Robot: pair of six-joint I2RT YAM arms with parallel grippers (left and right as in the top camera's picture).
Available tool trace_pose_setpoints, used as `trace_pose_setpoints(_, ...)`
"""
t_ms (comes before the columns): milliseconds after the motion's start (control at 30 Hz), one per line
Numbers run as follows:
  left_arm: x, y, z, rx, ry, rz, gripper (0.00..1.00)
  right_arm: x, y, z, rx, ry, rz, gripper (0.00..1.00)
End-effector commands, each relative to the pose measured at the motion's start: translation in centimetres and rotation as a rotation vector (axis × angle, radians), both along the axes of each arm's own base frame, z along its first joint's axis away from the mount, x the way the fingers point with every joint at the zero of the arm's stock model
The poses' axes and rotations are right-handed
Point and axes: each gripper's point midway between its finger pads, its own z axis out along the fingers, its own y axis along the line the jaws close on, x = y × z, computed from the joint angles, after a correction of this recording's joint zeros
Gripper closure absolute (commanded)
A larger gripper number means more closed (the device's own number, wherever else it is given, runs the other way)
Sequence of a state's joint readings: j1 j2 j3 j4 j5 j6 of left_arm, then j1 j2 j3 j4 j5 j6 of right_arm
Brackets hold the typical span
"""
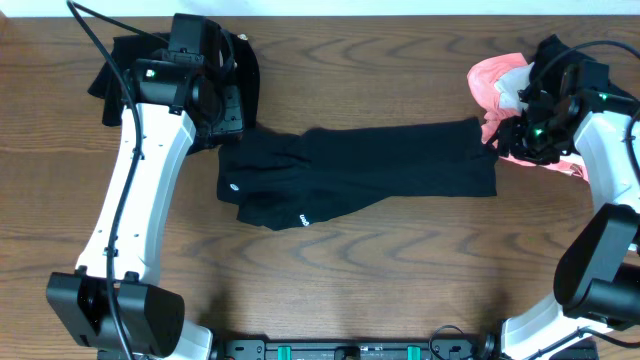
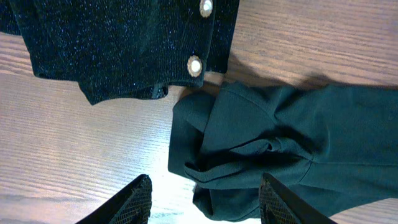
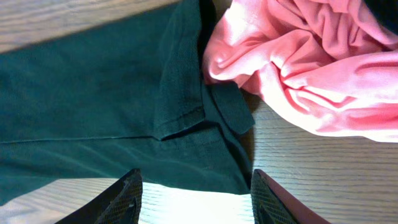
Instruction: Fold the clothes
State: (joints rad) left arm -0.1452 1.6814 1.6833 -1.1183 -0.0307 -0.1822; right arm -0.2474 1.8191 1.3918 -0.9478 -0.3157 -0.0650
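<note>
Both about half open, nothing clamped | left tool (image 2: 205, 202) over bunched end of black shirt (image 1: 370, 165) | right tool (image 3: 196, 199) over its other end, beside pink garment (image 3: 311, 62) | shirt stretched out mid-worktop (image 1: 400, 270)

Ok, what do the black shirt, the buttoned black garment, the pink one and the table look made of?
Black shirt: soft matte knit, probably cotton or a blend; it lies limp with loose folds.
Buttoned black garment: ribbed knit with glittery thread; fine specks shine.
Pink garment: smooth, faintly shiny fabric, maybe velour or fleece.
Table: wood-grain surface, wood or laminate.
</note>
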Motion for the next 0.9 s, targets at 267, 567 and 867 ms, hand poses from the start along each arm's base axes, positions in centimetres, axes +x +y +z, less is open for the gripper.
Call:
trace_pose_setpoints(267, 0.0, 0.1, 0.0, -0.005, 0.001, 0.023, 0.44, 1.9, 2.8, -5.0, -0.099, 0.041, 0.137, 0.52)
trace_pose_setpoints(567, 0.0, 0.1, 0.0, -0.004, 0.001, 0.023, 0.44, 4.5, 4.3, -6.4, -0.146, -0.034, 0.176, 0.59)
trace_pose_setpoints(867, 0.1, 0.1, 0.1, -0.004, 0.001, 0.023, 0.44, 4.8, 4.3, -6.3, -0.146, -0.045, 0.172, 0.88)
